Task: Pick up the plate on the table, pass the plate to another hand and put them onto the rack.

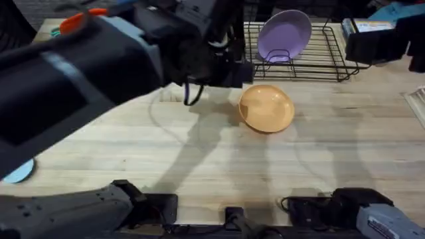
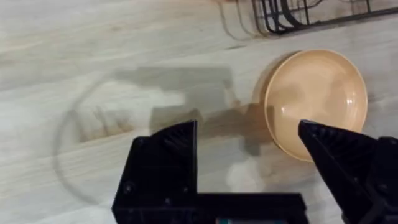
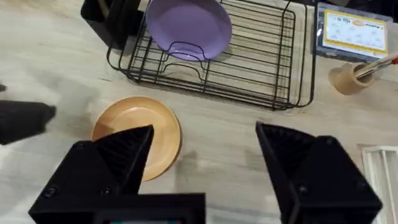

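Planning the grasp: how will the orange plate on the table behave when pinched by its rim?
The orange plate looks like thin, smooth plastic, so it is probably light and rigid but may slip between fingers. It lies flat on the table, so it likely slides rather than rolls when nudged.

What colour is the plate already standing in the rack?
Lavender purple. The purple plate stands in the black wire rack, clearest in the right wrist view.

Purple plate (image 1: 284, 34) upright, blue dish (image 1: 18, 172) at table (image 1: 199, 153) edge.
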You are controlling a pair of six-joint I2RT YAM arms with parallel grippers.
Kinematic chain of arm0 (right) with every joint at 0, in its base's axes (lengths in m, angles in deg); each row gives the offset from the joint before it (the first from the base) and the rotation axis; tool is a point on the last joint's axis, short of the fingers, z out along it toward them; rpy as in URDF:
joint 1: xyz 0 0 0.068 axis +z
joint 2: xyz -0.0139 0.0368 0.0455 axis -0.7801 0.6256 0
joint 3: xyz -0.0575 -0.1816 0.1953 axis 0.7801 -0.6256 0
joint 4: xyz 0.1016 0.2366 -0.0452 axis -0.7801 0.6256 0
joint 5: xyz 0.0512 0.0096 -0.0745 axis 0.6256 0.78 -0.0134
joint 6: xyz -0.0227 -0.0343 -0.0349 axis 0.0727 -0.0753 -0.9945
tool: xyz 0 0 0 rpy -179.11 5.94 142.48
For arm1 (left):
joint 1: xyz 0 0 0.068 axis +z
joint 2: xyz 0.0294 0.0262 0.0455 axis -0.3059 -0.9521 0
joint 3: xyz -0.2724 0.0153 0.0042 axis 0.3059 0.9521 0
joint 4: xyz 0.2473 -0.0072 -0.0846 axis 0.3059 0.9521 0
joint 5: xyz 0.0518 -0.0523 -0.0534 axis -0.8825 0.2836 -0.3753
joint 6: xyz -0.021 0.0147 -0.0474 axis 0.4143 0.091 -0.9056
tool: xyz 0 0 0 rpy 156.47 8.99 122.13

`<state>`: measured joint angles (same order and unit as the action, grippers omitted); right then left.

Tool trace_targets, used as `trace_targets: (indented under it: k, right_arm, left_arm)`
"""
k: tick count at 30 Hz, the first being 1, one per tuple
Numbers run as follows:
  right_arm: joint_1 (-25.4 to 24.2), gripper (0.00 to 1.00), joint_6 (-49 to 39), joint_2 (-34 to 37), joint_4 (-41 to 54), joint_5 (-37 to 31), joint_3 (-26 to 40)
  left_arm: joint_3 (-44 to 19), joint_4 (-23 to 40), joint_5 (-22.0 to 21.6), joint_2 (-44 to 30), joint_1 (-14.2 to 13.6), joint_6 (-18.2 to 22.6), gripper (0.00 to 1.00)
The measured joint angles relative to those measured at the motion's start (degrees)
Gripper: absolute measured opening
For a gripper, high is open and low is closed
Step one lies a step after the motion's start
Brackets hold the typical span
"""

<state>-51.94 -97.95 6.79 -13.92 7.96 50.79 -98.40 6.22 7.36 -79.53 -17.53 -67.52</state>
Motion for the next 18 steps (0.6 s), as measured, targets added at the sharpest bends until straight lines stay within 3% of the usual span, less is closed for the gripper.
trace_targets:
  k: [1, 2, 6, 18]
  right_arm:
    - [0.00, 0.998, 0.00, 0.00, 0.00, 0.00, 0.00]
    - [0.00, 0.998, 0.00, 0.00, -0.01, 0.00, 0.00]
    - [0.00, 0.998, 0.00, -0.01, 0.00, 0.00, 0.00]
    - [0.00, 0.998, 0.00, 0.00, 0.04, 0.00, 0.00]
  left_arm:
    - [0.00, -0.16, -0.25, -0.72, -0.76, -1.02, 0.995]
    - [0.00, -5.15, -1.19, -5.40, -6.49, -4.41, 0.995]
    - [0.00, -7.29, -2.37, -8.90, -9.32, -7.40, 0.995]
    - [0.00, -8.26, -3.84, -18.83, -9.96, -9.14, 0.995]
